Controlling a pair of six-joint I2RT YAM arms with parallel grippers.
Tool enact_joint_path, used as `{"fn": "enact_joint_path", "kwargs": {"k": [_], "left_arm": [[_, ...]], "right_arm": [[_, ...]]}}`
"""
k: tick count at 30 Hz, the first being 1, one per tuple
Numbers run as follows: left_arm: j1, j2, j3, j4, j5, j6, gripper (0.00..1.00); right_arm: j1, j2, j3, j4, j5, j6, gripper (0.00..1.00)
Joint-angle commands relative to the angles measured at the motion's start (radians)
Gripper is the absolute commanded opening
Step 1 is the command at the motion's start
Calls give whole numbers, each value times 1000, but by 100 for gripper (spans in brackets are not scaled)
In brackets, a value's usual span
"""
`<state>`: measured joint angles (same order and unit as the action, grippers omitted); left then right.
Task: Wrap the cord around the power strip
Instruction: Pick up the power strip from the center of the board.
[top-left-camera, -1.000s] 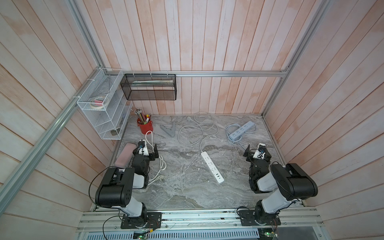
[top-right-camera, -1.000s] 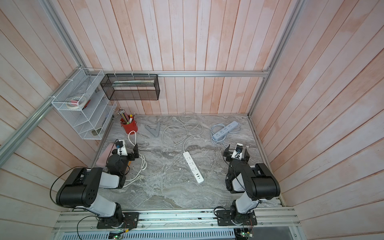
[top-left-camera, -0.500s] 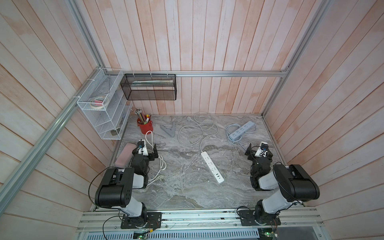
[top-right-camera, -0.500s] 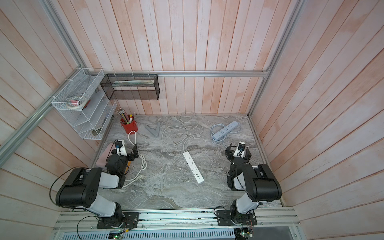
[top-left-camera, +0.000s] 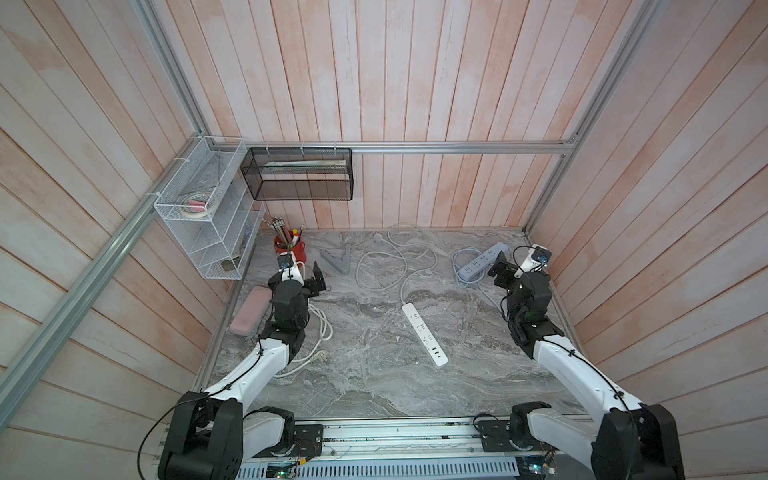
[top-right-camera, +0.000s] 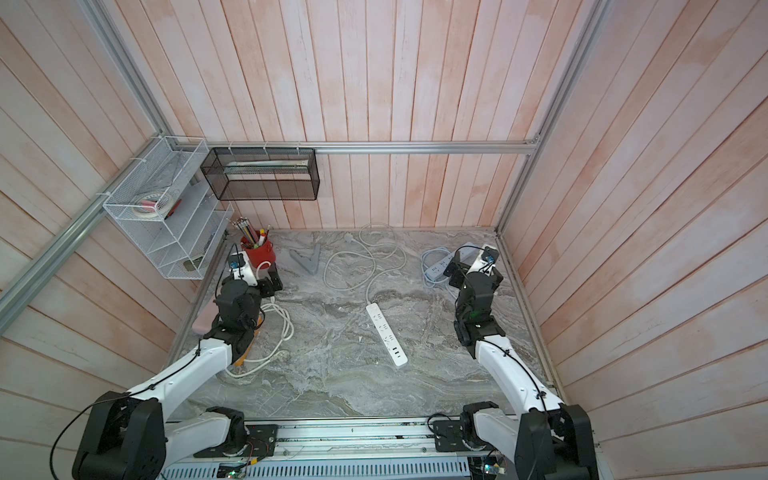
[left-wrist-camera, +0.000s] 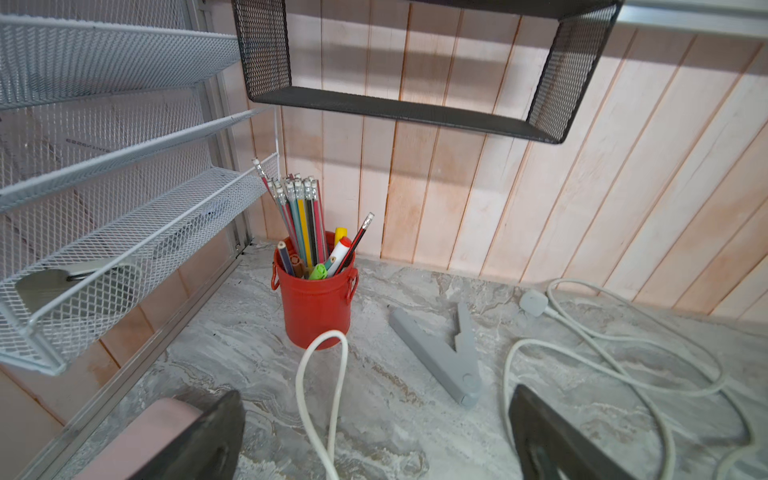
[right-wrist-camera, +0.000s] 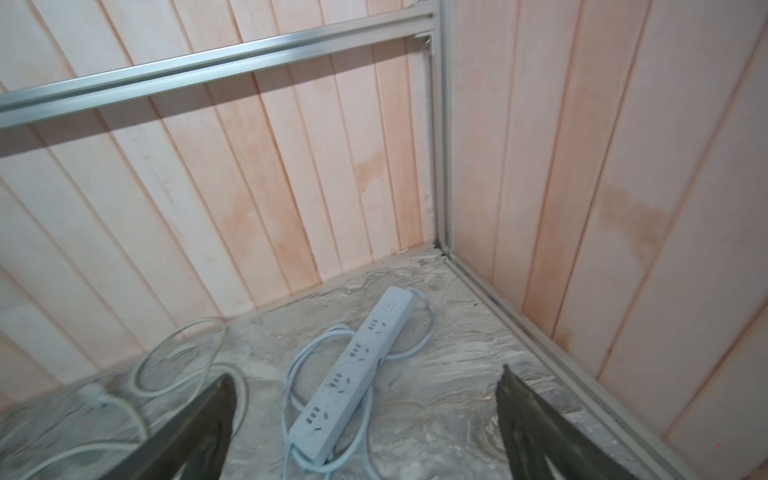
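A white power strip (top-left-camera: 424, 334) (top-right-camera: 386, 334) lies flat mid-table. Its white cord (top-left-camera: 399, 266) (left-wrist-camera: 615, 357) runs in loose loops toward the back wall, and the plug (left-wrist-camera: 534, 302) rests there. My left gripper (top-left-camera: 299, 282) (left-wrist-camera: 374, 436) hovers open at the left side, above a loop of another white cord (left-wrist-camera: 320, 374), holding nothing. At the back right my right gripper (top-left-camera: 519, 272) (right-wrist-camera: 365, 436) is open and empty just short of a pale blue power strip (right-wrist-camera: 353, 374) (top-left-camera: 482, 262), whose own cord is coiled around it.
A red cup of pencils (left-wrist-camera: 314, 299) and a grey V-shaped piece (left-wrist-camera: 440, 353) sit beyond the left gripper. A pink case (top-left-camera: 250, 311) lies by the left edge. A white wire rack (top-left-camera: 208, 224) and a black mesh basket (top-left-camera: 299, 174) hang on the walls.
Both arms have unfolded and reached toward the back of the table, the right one toward the pale blue strip. Both grippers stayed open. Strips and cords have not moved.
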<state>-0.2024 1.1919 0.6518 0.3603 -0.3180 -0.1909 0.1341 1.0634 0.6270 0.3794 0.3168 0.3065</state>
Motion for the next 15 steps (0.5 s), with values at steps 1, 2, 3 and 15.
{"fn": "enact_joint_path", "kwargs": {"k": [1,2,3,15], "left_arm": [[13,22,110,-349,83,-221,100],[29,37,127,-363,148,-243,100],[57,52,135,-357,269,-232,100],[35,12,200,-539,261,-177,88]], "right_arm": [[-110,-33,-31,-256,-383,195,93],[-125,-34,-28,-274,-417,213,90],[-129,-26,-19,-307,-434,218,88],[164,193,198,-672,-277,197,80]]}}
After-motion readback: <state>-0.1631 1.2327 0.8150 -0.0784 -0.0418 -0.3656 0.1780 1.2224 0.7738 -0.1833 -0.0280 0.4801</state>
